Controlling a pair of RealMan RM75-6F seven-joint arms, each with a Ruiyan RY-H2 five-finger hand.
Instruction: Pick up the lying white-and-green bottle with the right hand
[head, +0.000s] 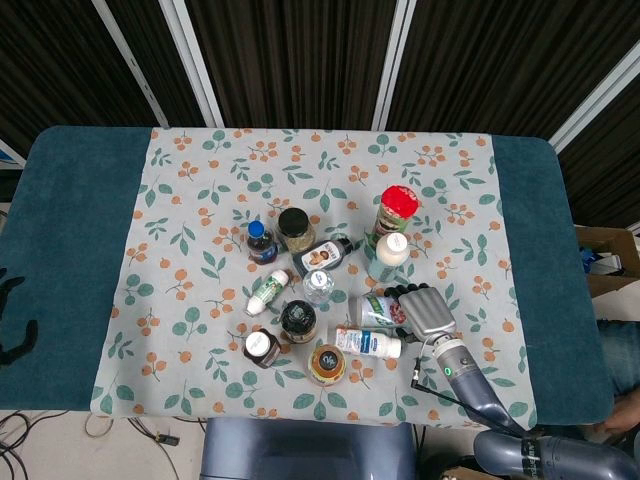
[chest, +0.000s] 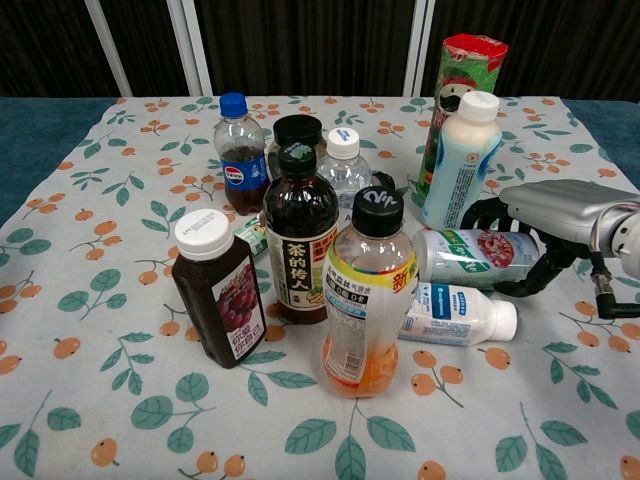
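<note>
The white-and-green bottle (chest: 470, 255) lies on its side on the floral cloth, its cap end pointing left behind the orange drink. In the head view the same bottle (head: 375, 310) shows just left of my right hand (head: 428, 312). That right hand (chest: 555, 205) arches over the bottle's base end, fingers (chest: 487, 212) curled down its far side and the thumb pressed against the near side. The bottle still rests on the cloth. Only dark fingertips of my left hand (head: 15, 335) show at the far left edge, spread and holding nothing.
A white-and-blue bottle (chest: 455, 315) lies just in front of the target. A tall white bottle (chest: 462, 160) and a red-topped canister (chest: 462, 90) stand right behind it. An orange drink (chest: 365, 295), tea bottle (chest: 298, 245), grape juice (chest: 218, 290) and cola (chest: 240, 155) crowd the left.
</note>
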